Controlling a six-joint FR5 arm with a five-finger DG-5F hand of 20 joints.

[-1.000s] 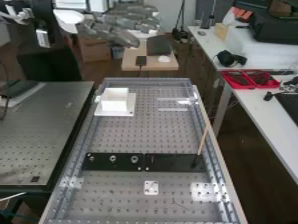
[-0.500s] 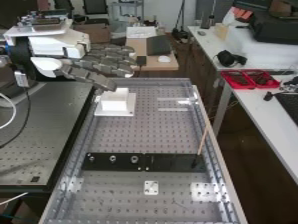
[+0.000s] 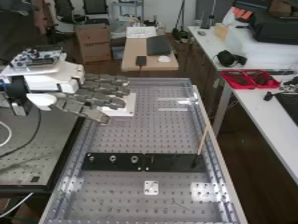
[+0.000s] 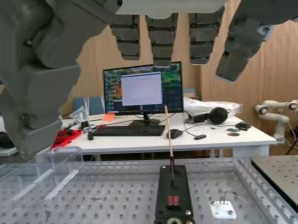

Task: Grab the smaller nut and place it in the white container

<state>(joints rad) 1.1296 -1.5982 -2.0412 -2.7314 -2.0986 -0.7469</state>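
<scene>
The fingers [image 3: 103,91] are seen in the high view extended almost straight and loosely spread, nothing held, partly in front of the white container [image 3: 129,106] by the left edge of the surface [image 3: 159,131]. The smaller nut [image 3: 92,159], judged to be the leftmost, is set on the black plate [image 3: 174,162], so travel toward the surface's near edge is called for.

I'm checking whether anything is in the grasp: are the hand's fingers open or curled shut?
Open: the high view shows the hand with its fingers stretched out, and in the wrist view they hang extended, curled round nothing.
</scene>
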